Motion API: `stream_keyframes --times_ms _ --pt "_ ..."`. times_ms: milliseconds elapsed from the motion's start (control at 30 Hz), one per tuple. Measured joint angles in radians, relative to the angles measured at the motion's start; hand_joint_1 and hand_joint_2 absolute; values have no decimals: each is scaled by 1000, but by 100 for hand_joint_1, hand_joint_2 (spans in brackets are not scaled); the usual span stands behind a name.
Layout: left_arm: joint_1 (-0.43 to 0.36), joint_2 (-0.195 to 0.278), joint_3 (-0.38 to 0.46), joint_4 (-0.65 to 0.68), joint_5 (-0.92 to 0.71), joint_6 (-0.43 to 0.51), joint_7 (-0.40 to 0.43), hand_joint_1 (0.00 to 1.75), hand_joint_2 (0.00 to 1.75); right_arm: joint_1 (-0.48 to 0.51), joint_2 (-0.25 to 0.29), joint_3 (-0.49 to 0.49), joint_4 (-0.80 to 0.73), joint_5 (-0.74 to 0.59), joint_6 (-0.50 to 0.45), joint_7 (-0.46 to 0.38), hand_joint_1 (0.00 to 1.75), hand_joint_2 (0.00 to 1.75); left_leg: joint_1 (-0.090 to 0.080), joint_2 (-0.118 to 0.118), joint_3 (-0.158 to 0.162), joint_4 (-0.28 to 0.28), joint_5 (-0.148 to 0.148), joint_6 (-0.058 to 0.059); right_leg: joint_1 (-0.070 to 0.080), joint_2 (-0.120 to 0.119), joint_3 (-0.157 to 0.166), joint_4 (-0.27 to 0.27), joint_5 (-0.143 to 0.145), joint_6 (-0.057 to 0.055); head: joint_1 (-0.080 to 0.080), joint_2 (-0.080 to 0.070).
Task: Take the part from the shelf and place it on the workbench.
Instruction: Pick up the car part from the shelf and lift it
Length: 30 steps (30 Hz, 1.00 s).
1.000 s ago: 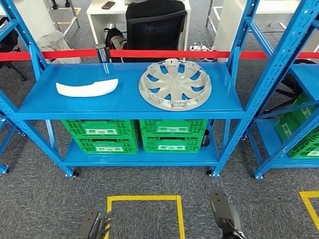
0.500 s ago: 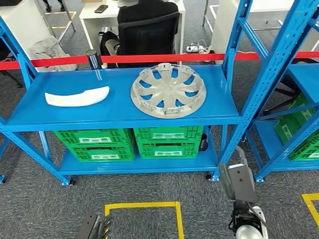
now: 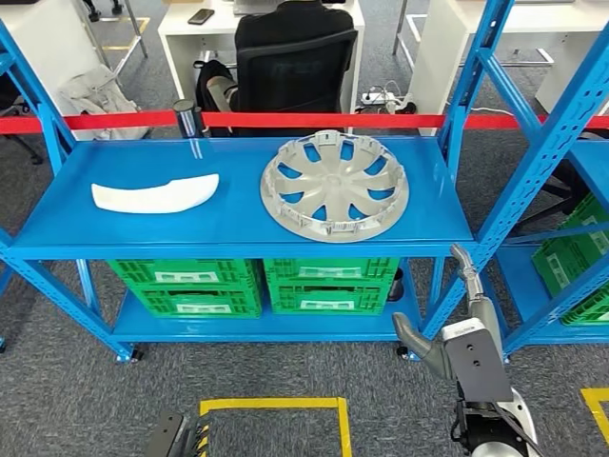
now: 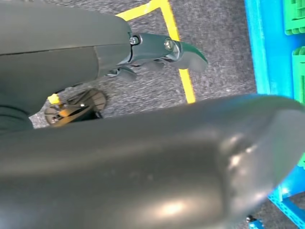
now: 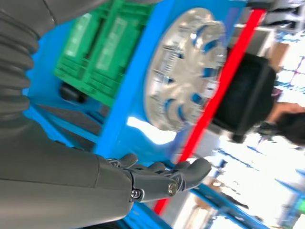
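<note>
One silver hubcap (image 3: 335, 186), one white trim part (image 3: 154, 195), four green crates (image 3: 188, 285) under the shelf.

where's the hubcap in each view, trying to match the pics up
Head view: the hubcap lies flat on the blue shelf, right of centre, beside the white part.
Right wrist view: upper middle, past the open right hand.
Left wrist view: not in it.
Shared landmark: the green crates under the shelf, visible in all three views.
</note>
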Motion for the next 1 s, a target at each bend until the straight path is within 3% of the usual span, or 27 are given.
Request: stream_keyframes --times_ms 33,133,200,233,300,333,367,433,500,567,633,700,733,800,833,867,900,967,1000 --pt "-2 0 0 0 -1 1 0 0 0 -1 -2 2 -13 7 9 -1 0 175 -2 0 2 1 -6 -6 0 0 10 -25 4 -7 0 0" --pt "-7 0 0 -1 -2 4 1 0 0 -5 -4 6 -49 23 29 -3 0 175 -2 1 8 -1 -16 -22 3 3 17 -32 -8 -34 -2 0" --pt "-11 0 0 -3 -2 8 2 0 0 -10 -4 8 -68 27 36 -5 0 175 0 2 -7 43 -41 -32 0 1 28 -36 -13 -47 -3 0" --pt "-12 0 0 -4 -1 9 2 0 0 -14 -5 9 -74 28 43 -7 0 175 1 2 -33 97 -65 -36 0 0 33 -37 -16 -53 -3 0" --pt "-12 0 0 -5 1 12 3 0 0 -30 -5 11 -80 29 67 -15 0 175 2 2 -114 235 -113 -40 1 -1 39 -37 -23 -59 -4 0" --pt "-12 0 0 -5 3 12 3 0 0 -42 -5 12 -81 29 81 -18 0 175 2 2 -148 282 -118 -40 2 1 43 -37 -27 -61 -4 0" --pt "-13 0 0 -6 4 12 3 0 0 -55 -6 13 -82 29 93 -20 0 175 2 2 -165 293 -101 -38 3 3 49 -37 -31 -61 -4 0" --pt "-16 0 0 -9 6 10 3 0 0 -82 -8 14 -83 32 110 -20 0 175 0 2 -145 205 -18 -28 4 6 64 -37 -41 -58 -4 0" --pt "-20 2 0 -10 7 9 4 0 0 -104 -10 14 -84 36 117 -19 0 87 -6 2 -100 78 49 -15 6 6 75 -37 -52 -50 -4 0" --pt "-22 3 0 -11 7 9 4 0 0 -118 -13 14 -85 37 118 -19 0 87 -12 2 -82 24 59 -8 7 6 75 -38 -57 -39 -4 0" --pt "-23 3 0 -13 7 8 5 0 0 -124 -15 15 -85 37 119 -19 0 175 -11 1 -79 15 56 -3 5 5 76 -42 -59 -27 -3 0" --pt "-25 3 0 -15 9 8 5 0 0 -132 -19 16 -87 31 119 -20 0 175 -6 1 -69 3 56 7 6 3 67 -16 -75 -16 -3 0" --pt "-27 2 0 -15 11 7 5 0 0 -139 -22 16 -88 25 119 -21 0 175 -4 1 -63 -2 56 12 6 3 46 27 -95 -13 -2 0" --pt "-31 0 0 -15 14 4 4 0 0 -154 -28 17 -89 10 118 -23 0 175 -4 3 -58 -3 50 19 7 2 -30 154 -144 -10 -1 0" --pt "-31 -2 0 -15 15 2 4 0 0 -160 -31 17 -89 4 117 -23 0 175 -5 4 -55 -3 46 20 7 2 -65 206 -155 -8 -1 0" --pt "-31 -2 0 -15 16 1 3 0 0 -166 -34 17 -88 -2 116 -22 0 175 -4 4 -50 -3 42 20 6 2 -85 226 -145 -8 -1 0" --pt "-31 -2 0 -15 15 1 1 0 0 -173 -36 17 -86 -6 116 -21 0 175 -4 3 -43 -2 37 18 5 2 -86 207 -114 -7 0 0" --pt "-31 -2 0 -15 15 2 -6 0 0 -192 -38 19 -83 -10 118 -18 0 175 -3 2 -29 0 25 12 3 1 -42 87 -29 -8 0 0" --pt "-31 -1 1 -15 16 3 -11 0 0 -202 -39 21 -81 -10 121 -16 0 175 -5 1 -25 3 18 7 3 0 -19 26 -3 -10 0 0"
